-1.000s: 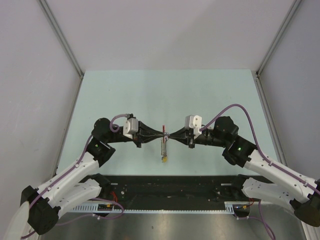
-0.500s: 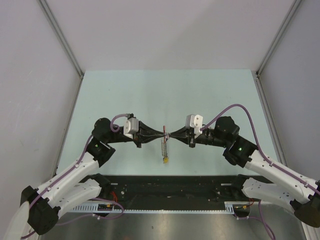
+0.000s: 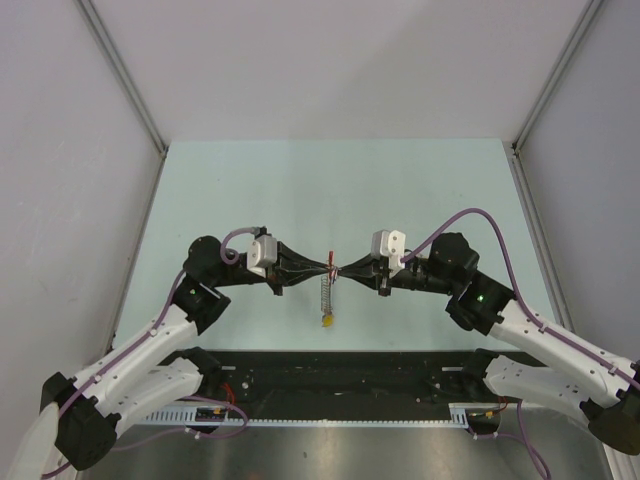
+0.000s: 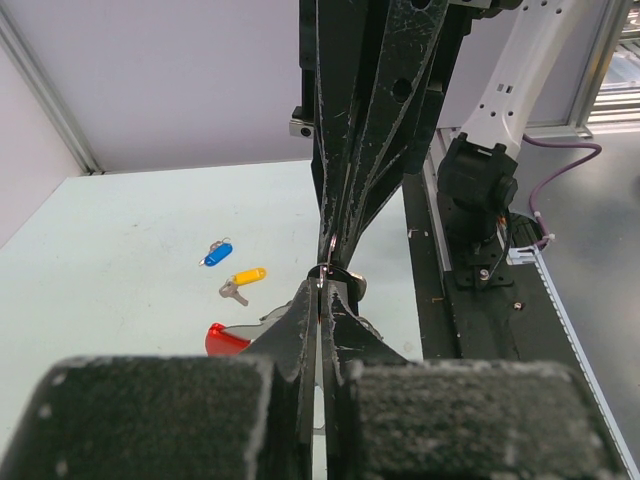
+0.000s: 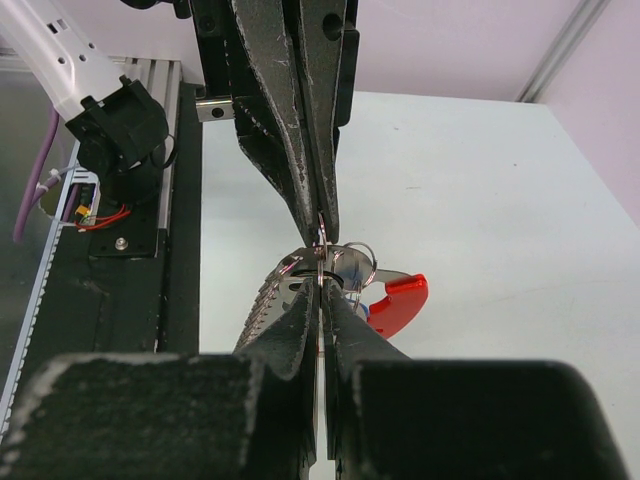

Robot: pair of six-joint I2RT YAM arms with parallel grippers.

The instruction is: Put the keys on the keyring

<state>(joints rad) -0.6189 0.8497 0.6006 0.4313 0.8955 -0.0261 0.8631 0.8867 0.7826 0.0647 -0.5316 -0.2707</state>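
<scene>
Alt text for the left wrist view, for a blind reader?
The shut left gripper, from below, meets the shut right gripper, from above, tip to tip on a small metal ring. Beside them: the keyring's red section, a blue-tagged key and a yellow-tagged key against the pale table.

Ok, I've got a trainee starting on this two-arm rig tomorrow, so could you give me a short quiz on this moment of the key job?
1. True or false: the left gripper and the right gripper both have their fingers spread wide.
2. The curved plastic section of the keyring is: A green, B red, C white.
3. In the left wrist view, one tagged key lies on the table nearest that section. What colour is its tag?
Key: 1 false, both are shut, tips meeting at the keyring. 2 B. 3 yellow.
</scene>
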